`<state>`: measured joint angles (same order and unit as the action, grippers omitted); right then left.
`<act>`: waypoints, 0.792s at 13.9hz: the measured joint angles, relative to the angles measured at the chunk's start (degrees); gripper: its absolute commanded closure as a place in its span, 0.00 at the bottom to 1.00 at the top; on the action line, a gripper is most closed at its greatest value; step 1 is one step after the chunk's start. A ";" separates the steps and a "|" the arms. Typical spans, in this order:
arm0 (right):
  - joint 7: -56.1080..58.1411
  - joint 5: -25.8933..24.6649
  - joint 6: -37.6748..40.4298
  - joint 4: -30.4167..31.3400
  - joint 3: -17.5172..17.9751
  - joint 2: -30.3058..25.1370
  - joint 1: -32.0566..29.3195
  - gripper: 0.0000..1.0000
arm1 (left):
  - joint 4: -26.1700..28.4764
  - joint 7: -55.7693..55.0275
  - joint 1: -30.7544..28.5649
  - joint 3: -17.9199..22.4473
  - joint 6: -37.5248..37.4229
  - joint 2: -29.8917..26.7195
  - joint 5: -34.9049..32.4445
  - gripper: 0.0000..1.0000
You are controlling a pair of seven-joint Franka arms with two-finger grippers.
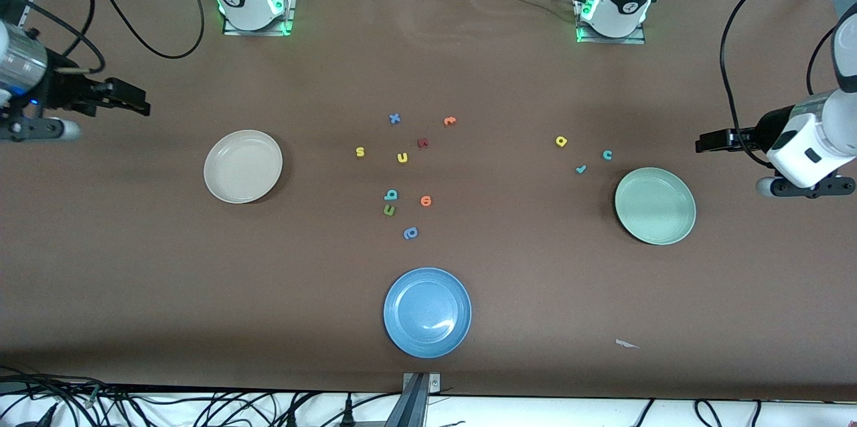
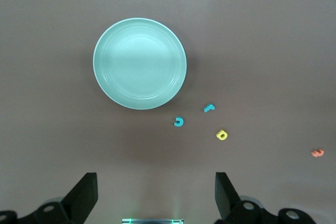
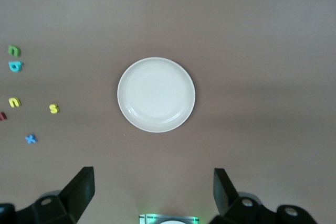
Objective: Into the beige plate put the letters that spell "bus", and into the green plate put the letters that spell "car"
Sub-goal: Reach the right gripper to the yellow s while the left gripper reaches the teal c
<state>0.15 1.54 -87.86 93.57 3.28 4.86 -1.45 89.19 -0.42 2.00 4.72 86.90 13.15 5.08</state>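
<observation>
Table [image 1: 134, 293], brown. Beige plate [image 1: 243, 166], toward the right arm's end, held nothing. Green plate [image 1: 655, 205], toward the left arm's end, likewise held nothing. Yellow "s" [image 1: 360, 152], yellow "u" [image 1: 402, 158] and teal-blue "b" [image 1: 391, 196] lay mid-table among stray letters. Yellow "a" [image 1: 561, 141], teal "c" [image 1: 607, 154] and teal "r" [image 1: 580, 169] lay near the green plate. Left gripper [image 2: 156, 195] hovered by the green plate, fingers spread, holding nothing. Right gripper [image 3: 153, 192] hovered by the beige plate, fingers spread, holding nothing.
</observation>
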 measured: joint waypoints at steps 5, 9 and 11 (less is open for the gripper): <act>-5.01 0.28 -10.11 4.49 0.75 8.77 7.64 0.00 | 16.70 -4.78 0.03 -3.73 13.16 -5.41 0.00 0.01; -19.00 0.27 -21.02 11.49 2.19 9.45 13.56 0.01 | 26.33 -9.33 0.04 -5.31 22.51 -5.95 -0.02 0.01; -28.19 0.27 -27.37 15.29 2.38 9.60 17.94 0.19 | 30.32 -11.65 0.04 -5.82 26.42 -5.94 -0.03 0.01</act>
<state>-28.04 1.81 -115.23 108.86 5.66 14.46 16.49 119.51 -12.08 2.04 -1.10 113.32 7.21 5.05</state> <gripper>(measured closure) 0.004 0.004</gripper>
